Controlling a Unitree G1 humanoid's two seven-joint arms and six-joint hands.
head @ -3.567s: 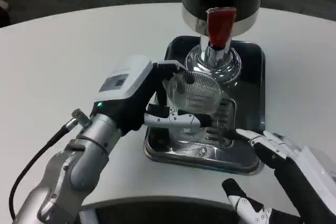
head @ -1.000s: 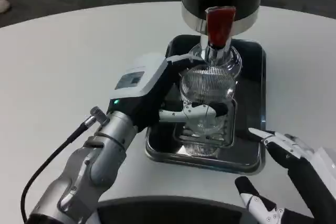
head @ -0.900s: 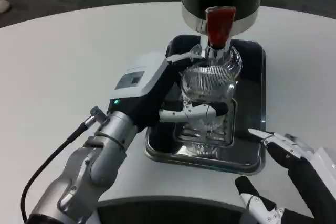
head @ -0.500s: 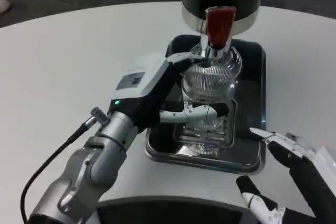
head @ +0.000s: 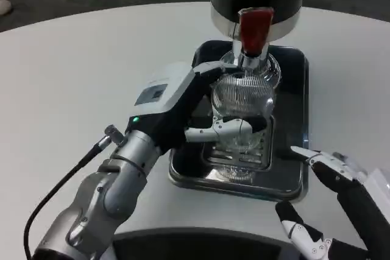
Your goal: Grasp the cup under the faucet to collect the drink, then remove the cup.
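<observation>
Two hands show: the left hand (head: pixel 183 111) grips the ribbed clear cup (head: pixel 242 108), holding it over the steel drip tray (head: pixel 292 178) right beneath the red-handled faucet (head: pixel 255 31). The right hand (head: pixel 341 211) hovers off the tray's near right corner, fingers spread and empty.

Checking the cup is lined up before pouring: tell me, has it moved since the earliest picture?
Yes. The cup, held by the left hand, has gone up toward the red tap, against the fixed tray.

Bright, even overhead light; soft shadows on the white desk (head: pixel 73 77); glare on the steel tray (head: pixel 286 190); slightly soft, low-resolution throughout.
</observation>
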